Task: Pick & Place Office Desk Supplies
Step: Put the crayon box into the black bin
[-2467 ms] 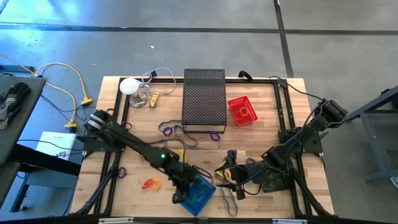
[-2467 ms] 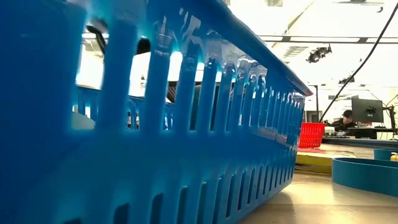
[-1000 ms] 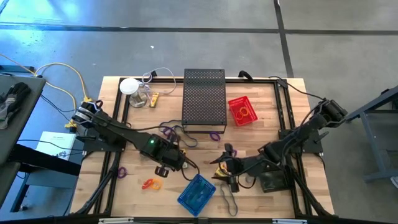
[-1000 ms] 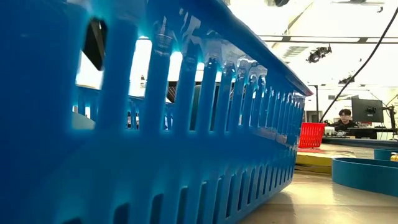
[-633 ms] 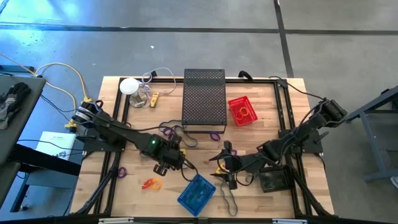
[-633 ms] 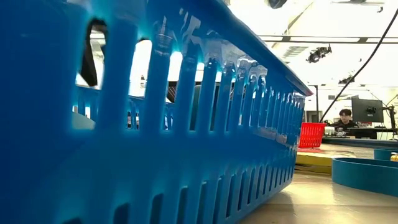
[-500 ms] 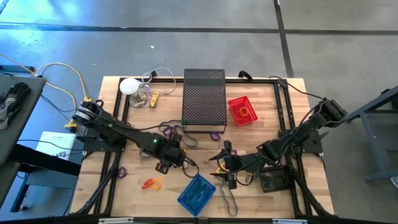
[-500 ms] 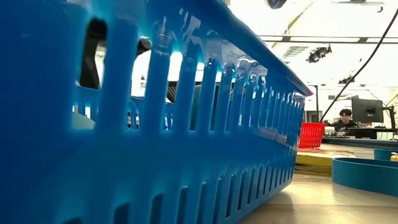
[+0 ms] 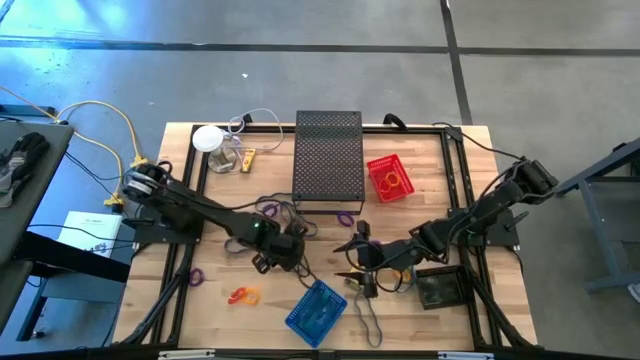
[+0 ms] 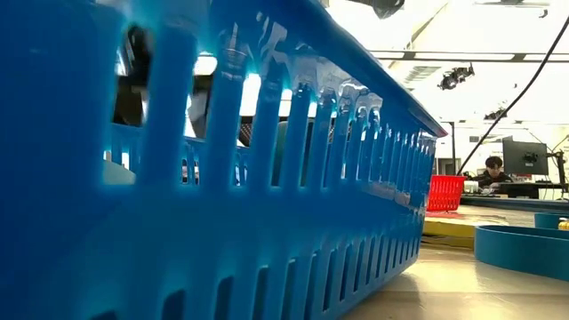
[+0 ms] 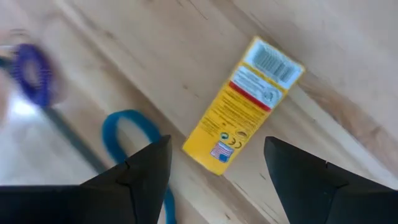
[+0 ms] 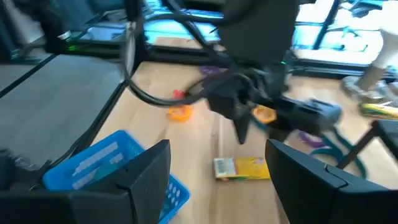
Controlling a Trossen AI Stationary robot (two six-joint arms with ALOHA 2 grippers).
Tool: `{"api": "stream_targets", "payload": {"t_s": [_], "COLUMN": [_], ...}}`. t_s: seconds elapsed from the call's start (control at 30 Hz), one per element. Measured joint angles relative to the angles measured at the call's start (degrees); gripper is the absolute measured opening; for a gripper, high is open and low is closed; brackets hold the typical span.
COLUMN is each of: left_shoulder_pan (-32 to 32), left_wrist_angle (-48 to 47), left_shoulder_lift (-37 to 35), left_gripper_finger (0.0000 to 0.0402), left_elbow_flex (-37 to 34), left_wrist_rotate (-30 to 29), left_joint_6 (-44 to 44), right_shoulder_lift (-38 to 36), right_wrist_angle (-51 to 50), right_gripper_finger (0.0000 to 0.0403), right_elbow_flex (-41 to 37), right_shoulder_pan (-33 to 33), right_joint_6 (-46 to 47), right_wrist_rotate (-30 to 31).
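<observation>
left fingers (image 11: 214,177) spread above yellow packet (image 11: 244,104) with barcode label, right fingers (image 12: 217,177) spread, print unreadable

Left arm: reaches from its base at the table's left edge diagonally toward the table's middle, low over the surface. Left gripper (image 9: 283,252) points down at the tabletop with its fingers (image 11: 140,177) spread wide apart and nothing between them. Right arm: extends from its base at the table's right edge leftward toward the middle, forearm nearly level. Right gripper (image 9: 352,262) faces left, toward the left gripper and near it, its fingers (image 12: 146,171) likewise held apart and empty.
</observation>
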Motion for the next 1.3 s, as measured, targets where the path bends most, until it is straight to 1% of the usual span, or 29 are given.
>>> {"api": "stream_targets", "payload": {"t_s": [0.13, 0.3, 0.37, 0.53, 0.67, 0.77, 0.87, 1.2, 1.3], "left_shoulder_pan": [1.37, 1.69, 1.98, 3.67, 4.5, 4.52, 4.86, 7.49, 7.82], "left_wrist_angle": [1.09, 2.34, 2.6, 2.99, 4.58, 5.22, 5.13, 5.18, 5.22], "left_shoulder_lift": [2.23, 2.22, 2.22, 4.67, 6.38, 6.5, 6.5, 9.48, 9.59], "left_gripper_finger": [0.0246, 0.0246, 0.0246, 0.0246, 0.0246, 0.0246, 0.0246, 0.0246, 0.0245], "left_elbow_flex": [-0.02, -0.04, -0.04, 0.0, 0.0, -0.02, 0.0, 0.16, 0.15], "left_wrist_rotate": [4.3, 5.85, 6.58, 11.47, 14.86, 15.59, 15.85, 22.44, 22.65], "left_joint_6": [6.72, 10.58, 11.59, 12.38, 15.34, 17.03, 17.26, 15.36, 15.22], "right_shoulder_lift": [0.02, 0.01, 0.02, 0.02, 0.02, 0.02, 0.02, 0.02, 0.02], "right_wrist_angle": [0.17, 0.27, 0.29, 0.54, 0.55, 0.59, 0.59, 0.83, 0.83], "right_gripper_finger": [0.025, 0.025, 0.025, 0.025, 0.025, 0.025, 0.025, 0.025, 0.025], "right_elbow_flex": [-0.01, -0.01, -0.01, -0.01, -0.01, -0.01, -0.01, -0.01, -0.01], "right_shoulder_pan": [0.07, 0.04, 0.04, 0.07, 0.04, 0.04, 0.05, 0.04, 0.04], "right_joint_6": [0.0, 0.28, 0.31, 0.44, 0.44, 0.44, 0.38, 0.24, 0.24], "right_wrist_rotate": [-1.33, -1.31, -1.32, -1.33, -1.32, -1.33, -1.33, -1.33, -1.33]}}
